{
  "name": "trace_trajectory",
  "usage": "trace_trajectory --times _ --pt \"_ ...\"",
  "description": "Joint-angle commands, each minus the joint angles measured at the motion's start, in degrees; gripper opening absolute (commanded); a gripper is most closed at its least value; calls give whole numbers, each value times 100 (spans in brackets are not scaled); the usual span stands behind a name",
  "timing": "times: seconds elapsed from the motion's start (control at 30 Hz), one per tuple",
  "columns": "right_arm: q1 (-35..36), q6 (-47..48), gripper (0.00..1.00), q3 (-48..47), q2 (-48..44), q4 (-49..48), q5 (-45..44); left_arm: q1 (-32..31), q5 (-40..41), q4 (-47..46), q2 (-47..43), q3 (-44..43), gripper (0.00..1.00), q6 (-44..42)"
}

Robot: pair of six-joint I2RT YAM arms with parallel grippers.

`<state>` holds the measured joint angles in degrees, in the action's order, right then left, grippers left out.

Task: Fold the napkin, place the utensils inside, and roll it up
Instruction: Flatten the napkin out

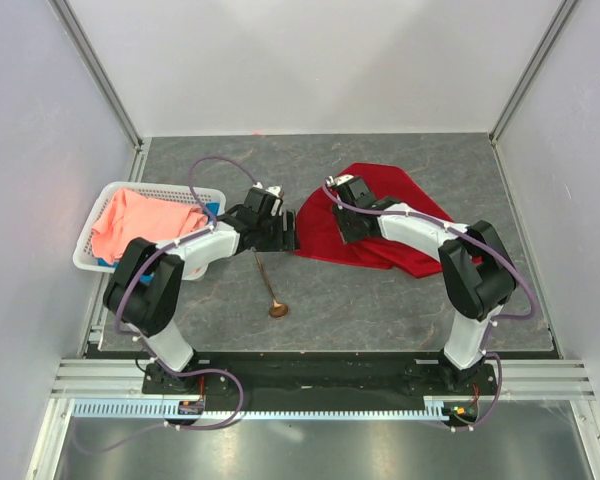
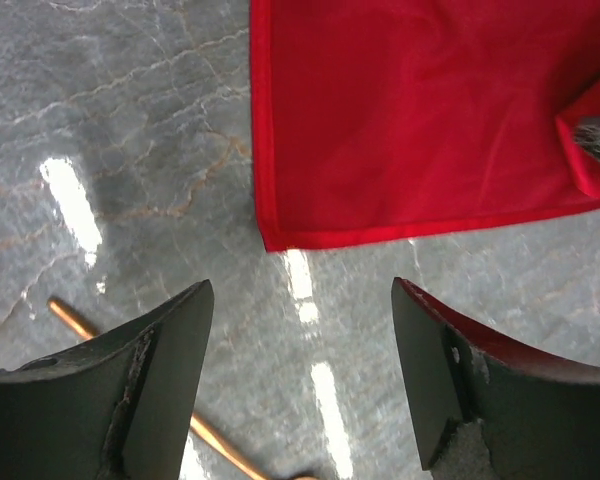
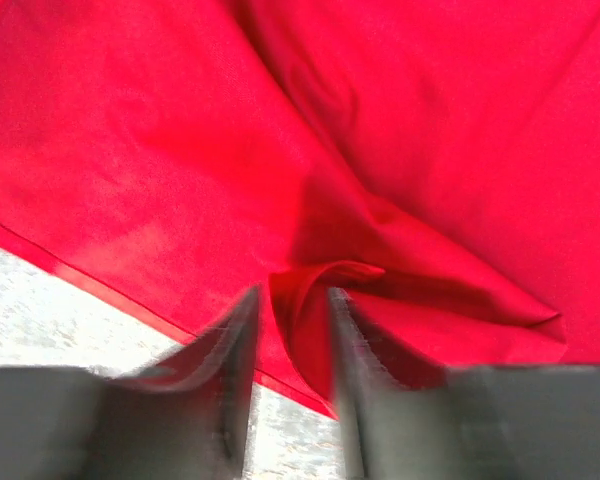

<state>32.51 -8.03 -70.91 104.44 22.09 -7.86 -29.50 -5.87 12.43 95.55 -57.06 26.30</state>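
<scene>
The deep red napkin [image 1: 318, 228] lies rumpled on the grey table, right of centre, with folds over its near side. My right gripper [image 1: 348, 235] is down on its near part. In the right wrist view the gripper [image 3: 292, 295] is closed on a raised fold of the napkin [image 3: 310, 300]. My left gripper [image 1: 288, 232] hovers open just off the napkin's left corner [image 2: 270, 240], with bare table between its fingers [image 2: 302, 290]. The copper spoon [image 1: 268, 285] lies on the table near the left arm, bowl toward me; its handle [image 2: 72, 320] passes under the left finger.
A white basket [image 1: 160, 190] stands at the left, holding a salmon-pink cloth [image 1: 145, 225] over a blue one [image 1: 102, 262]. White walls close in the table on three sides. Both arms reach in from the near edge.
</scene>
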Motion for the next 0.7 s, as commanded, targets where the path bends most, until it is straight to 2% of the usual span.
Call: trace_trajectory --times 0.0,0.1,0.23,0.5,0.67 --pt "10 4 21 69 -380 295 -111 -21 375 -136 289 -323 76 -11" --pt "1 -14 14 218 -924 471 -102 -21 560 -56 385 -341 75 -55" --pt "10 -110 15 464 -1575 648 -146 -30 710 -65 482 -359 69 -73" --pt "10 -190 15 921 -1866 718 -102 -223 473 -65 1018 -543 64 -3" --pt "10 -207 15 1009 -2112 727 -49 -276 569 66 1264 -613 51 59"
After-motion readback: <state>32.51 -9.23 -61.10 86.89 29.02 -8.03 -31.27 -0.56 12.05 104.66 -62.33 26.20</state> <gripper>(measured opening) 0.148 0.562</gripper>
